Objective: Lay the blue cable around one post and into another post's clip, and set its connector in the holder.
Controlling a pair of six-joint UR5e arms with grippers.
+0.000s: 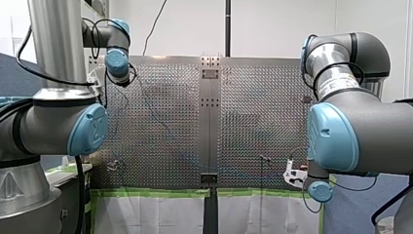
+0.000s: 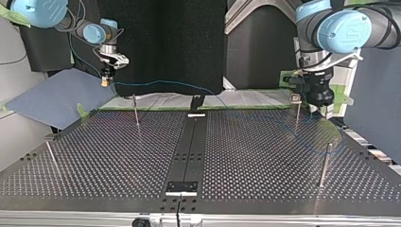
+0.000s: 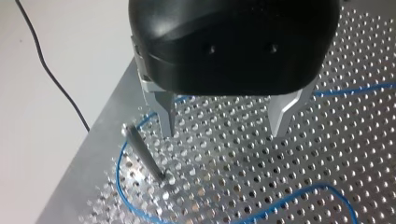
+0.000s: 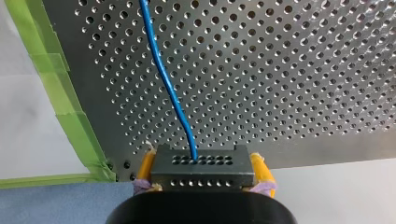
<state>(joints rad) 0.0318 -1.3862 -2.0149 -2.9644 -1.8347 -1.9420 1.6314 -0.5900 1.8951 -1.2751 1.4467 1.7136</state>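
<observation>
Top view, left to right:

- My right gripper [image 2: 107, 74] hangs past the far left corner of the perforated table [image 2: 265, 161], above a blue-grey sheet [image 2: 52, 97].
- Right wrist view: the yellow pads [image 4: 261, 170] are clamped on both sides of the dark connector [image 4: 201, 171]. The grip is firm.
- The blue cable [image 4: 168, 88] leaves the connector's face and runs out ahead over the table.
- In the top view the cable spans along the far edge, behind a thin post [image 2: 136, 111] and across the centre rail [image 2: 189, 146]. It comes down onto the right half of the table.
- There it lies in a loose loop near two posts: the far post [image 2: 297, 120], with a small clip on top, and the near post [image 2: 324, 165]. I can't tell whether it touches either.
- My left gripper [image 2: 324, 109], black, sits just beside the far post's top, above the loop.
- Left wrist view: the metal fingers [image 3: 167, 116] are spread wide, with nothing between them and nothing held.
- A leaning post [image 3: 144, 156] stands just beside one fingertip. The cable curves round its base on the outer side and loops back across the table ahead of the gripper.
- The connector is well apart from the left gripper.
</observation>
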